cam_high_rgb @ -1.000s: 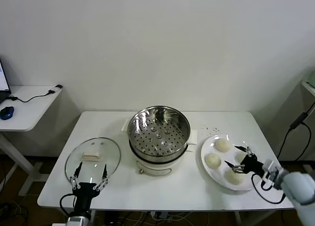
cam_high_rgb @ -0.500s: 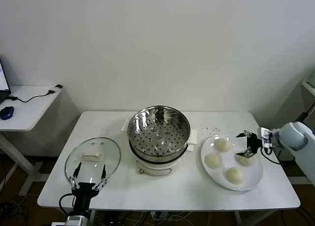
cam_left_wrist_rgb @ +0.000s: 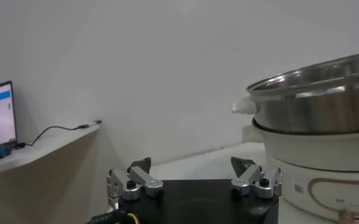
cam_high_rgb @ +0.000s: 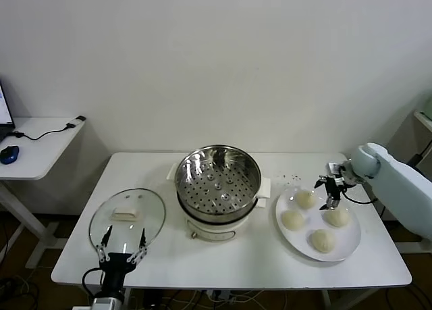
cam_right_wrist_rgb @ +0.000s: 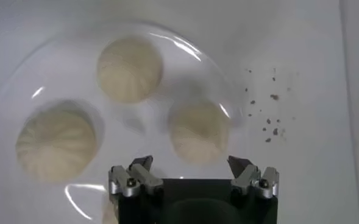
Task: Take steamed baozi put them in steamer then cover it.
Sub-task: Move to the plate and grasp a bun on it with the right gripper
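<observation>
The steel steamer (cam_high_rgb: 217, 182) stands on its white cooker base at the table's middle; it also shows in the left wrist view (cam_left_wrist_rgb: 318, 97). The glass cover (cam_high_rgb: 127, 215) lies flat to its left. Four baozi lie on a white plate (cam_high_rgb: 349, 241) on the right. My right gripper (cam_high_rgb: 327, 192) is open and empty above the plate's far side, between the far-left baozi (cam_high_rgb: 306, 199) and the right one (cam_high_rgb: 337, 217). In the right wrist view my right gripper (cam_right_wrist_rgb: 191, 163) has a baozi (cam_right_wrist_rgb: 199, 131) just beyond its open jaws. My left gripper (cam_high_rgb: 121, 246) is open and parked at the cover's near edge.
Dark crumbs (cam_high_rgb: 290, 177) lie on the table beyond the plate. A side table (cam_high_rgb: 40, 148) with a blue mouse and a cable stands at the far left. A black cable (cam_high_rgb: 405, 182) hangs at the right of the table.
My right gripper has moved from the plate's near right side to above its far side and a little leftward, staying open. The baozi and my left arm have not moved.
</observation>
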You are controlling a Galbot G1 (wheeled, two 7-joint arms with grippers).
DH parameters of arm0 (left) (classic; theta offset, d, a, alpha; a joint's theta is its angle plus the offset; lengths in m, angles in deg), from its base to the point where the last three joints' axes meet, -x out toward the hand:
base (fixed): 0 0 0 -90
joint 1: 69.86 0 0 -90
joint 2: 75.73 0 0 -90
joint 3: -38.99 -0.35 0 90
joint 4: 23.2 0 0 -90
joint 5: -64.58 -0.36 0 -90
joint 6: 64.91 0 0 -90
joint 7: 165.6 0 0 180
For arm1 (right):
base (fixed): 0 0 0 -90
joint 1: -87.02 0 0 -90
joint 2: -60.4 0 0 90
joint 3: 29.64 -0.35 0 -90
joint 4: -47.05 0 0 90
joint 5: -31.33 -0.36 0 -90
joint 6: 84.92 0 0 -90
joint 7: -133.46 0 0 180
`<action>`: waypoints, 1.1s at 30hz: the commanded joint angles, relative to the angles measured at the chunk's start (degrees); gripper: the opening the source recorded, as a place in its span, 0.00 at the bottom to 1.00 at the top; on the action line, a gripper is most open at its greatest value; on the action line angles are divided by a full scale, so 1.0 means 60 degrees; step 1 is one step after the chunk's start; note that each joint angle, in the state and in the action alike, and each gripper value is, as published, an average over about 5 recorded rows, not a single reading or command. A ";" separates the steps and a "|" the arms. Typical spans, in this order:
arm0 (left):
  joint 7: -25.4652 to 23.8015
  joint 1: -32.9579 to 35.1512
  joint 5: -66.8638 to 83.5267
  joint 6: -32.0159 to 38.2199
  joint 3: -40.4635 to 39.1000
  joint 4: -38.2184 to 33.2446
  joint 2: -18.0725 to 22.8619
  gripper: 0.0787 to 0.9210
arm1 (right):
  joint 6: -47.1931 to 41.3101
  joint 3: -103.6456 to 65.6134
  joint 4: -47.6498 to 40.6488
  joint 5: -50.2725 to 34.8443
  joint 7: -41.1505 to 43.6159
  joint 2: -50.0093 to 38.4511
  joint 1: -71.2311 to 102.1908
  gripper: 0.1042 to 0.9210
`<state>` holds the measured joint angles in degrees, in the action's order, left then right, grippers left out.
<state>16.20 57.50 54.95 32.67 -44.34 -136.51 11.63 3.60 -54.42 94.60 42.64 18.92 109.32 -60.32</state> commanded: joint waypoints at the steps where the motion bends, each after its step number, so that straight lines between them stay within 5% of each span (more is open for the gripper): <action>1: 0.0007 0.0006 0.0025 0.0018 0.0062 0.0127 -0.0028 0.88 | 0.0273 0.0522 -0.1488 0.0460 0.0107 0.1155 -0.0557 0.88; 15: 0.0010 0.0035 0.0008 0.0069 0.0065 0.0185 -0.0024 0.88 | 0.0514 0.0425 -0.1658 0.0616 0.0131 0.1325 -0.0495 0.87; 33: 0.0024 0.0153 0.0001 0.0125 0.0097 0.0152 -0.0039 0.88 | 0.0927 0.0460 -0.1240 0.0370 0.0427 0.1054 -0.0731 0.69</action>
<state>16.35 58.22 55.01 33.36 -43.76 -135.47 11.45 8.09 -51.91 86.29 45.46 20.91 115.95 -63.52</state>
